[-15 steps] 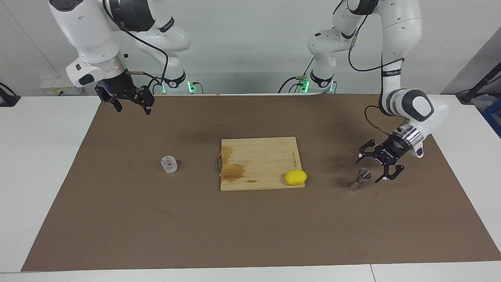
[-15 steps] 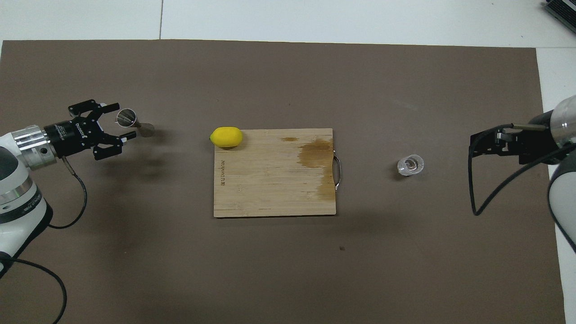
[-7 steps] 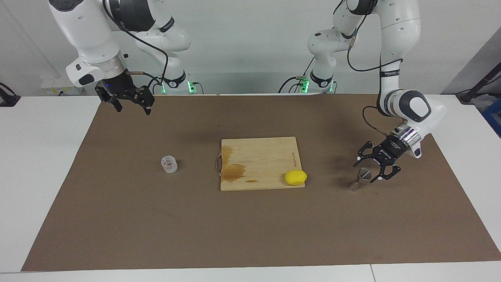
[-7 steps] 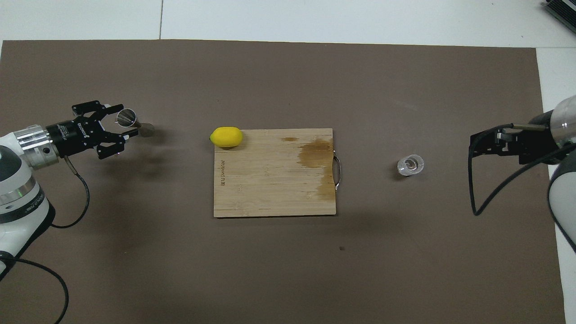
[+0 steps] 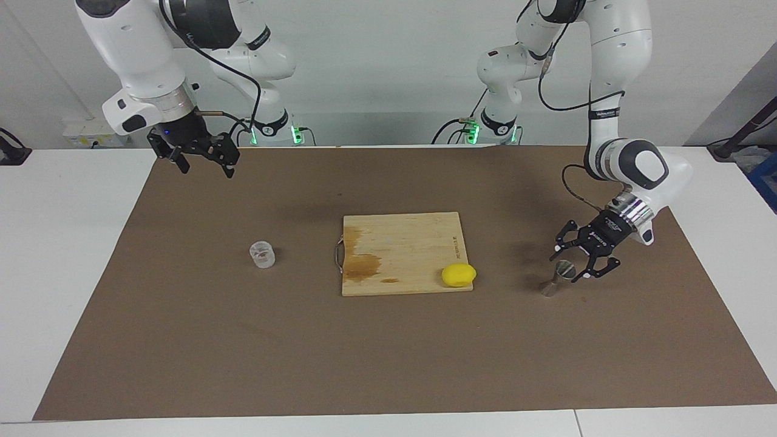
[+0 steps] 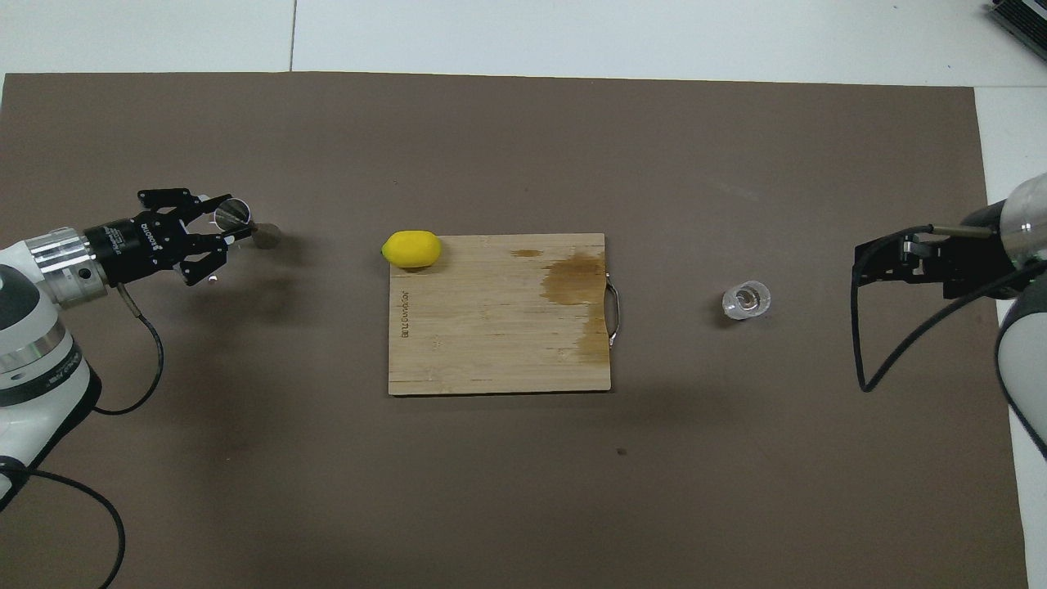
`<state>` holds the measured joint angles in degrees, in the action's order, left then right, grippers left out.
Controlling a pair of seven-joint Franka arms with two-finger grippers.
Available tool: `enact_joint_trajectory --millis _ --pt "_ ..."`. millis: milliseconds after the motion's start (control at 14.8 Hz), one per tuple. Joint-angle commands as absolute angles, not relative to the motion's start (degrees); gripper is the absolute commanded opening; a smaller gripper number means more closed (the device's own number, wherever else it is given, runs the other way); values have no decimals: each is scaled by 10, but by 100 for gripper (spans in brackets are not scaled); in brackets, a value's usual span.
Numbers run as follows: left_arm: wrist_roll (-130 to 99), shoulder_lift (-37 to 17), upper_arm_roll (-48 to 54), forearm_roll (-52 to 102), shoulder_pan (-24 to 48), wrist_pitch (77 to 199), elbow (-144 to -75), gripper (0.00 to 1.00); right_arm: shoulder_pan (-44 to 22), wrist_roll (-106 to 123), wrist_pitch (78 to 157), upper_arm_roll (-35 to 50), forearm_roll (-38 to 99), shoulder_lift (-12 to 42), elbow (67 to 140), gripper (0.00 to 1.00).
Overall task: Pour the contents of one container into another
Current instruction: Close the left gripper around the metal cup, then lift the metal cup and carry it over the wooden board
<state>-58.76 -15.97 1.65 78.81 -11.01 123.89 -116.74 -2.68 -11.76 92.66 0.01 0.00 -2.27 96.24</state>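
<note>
- Across the table [image 5: 73, 255] the brown mat [image 5: 388, 340] runs nearly edge to edge; the overhead view cuts off its edge nearest my bases, while the facing view shows most of it.
- At the mat's middle lies the wooden cutting board [image 5: 403, 249], stained near its handle [image 5: 337, 251].
- On the board's corner toward my left arm's end, farthest from me, sits the lemon [image 5: 458, 274]; from overhead it [image 6: 411, 249] overhangs the board's edge [image 6: 499, 237].
- My left gripper [image 5: 573, 266] is low near the mat's left-arm edge, fingers half-closed around the jigger's [image 5: 558, 278] upper cone. I cannot tell whether they touch it. From overhead, the jigger's [image 6: 245, 227] open mouth shows between my fingers.
- My right gripper [image 5: 203, 164] waits in the air over the mat's right-arm side, fingers apart; overhead, its fingertips are hard to make out.
- The clear cup [image 5: 262, 254] stands toward the right-arm edge; only the overhead view [image 6: 745, 300] looks into it.
</note>
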Motion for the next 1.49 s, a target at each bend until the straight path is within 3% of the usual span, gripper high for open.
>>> enact_joint_trajectory --millis 0,745,1423 --pt "-603 -155 18 801 -106 1230 -1171 0 -25 -102 935 3 -7 -33 976 99" --pt "-769 -129 189 809 -98 1259 -1100 0 -25 -102 935 3 -7 -34 976 99" --pt "-758 -147 199 933 139 1526 -1100 0 -24 -102 931 3 -5 -34 976 100"
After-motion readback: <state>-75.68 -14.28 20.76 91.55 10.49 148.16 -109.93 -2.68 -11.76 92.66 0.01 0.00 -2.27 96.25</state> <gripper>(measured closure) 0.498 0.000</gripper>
